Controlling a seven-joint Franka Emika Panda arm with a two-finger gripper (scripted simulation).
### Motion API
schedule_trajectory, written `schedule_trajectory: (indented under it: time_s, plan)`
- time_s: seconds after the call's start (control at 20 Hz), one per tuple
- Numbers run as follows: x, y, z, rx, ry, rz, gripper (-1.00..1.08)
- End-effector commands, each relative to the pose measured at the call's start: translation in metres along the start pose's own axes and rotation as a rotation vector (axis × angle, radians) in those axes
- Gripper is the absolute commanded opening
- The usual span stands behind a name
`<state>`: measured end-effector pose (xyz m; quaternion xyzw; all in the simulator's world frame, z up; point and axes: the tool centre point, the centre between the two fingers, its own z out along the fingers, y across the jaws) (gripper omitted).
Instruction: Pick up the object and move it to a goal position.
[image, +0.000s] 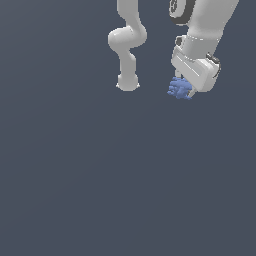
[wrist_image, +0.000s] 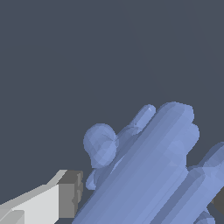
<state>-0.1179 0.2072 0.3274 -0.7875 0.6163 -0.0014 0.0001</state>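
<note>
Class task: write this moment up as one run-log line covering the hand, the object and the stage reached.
hand: shut on blue lump | blue lump: between fingers | stage: object grasped | goal marker: none visible

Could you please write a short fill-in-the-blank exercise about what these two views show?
1. The object at the end effector is coloured ____.
2. The robot arm is coloured ____.
3. In the exterior view, the object sits in the ____ half of the picture.
4. The object's outline is ____, not smooth.

Missing words: blue; white; upper; bumpy
</note>
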Motion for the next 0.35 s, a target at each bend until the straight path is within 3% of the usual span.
schedule_trajectory:
  time_s: [0.0, 0.3]
  plan:
    - [-0.0083, 0.0028, -0.0105, -0.001, 0.0, 0.001, -1.0]
    - [-0.0163, 0.0046, -0.0198, -0.002, -0.001, 0.0, -1.0]
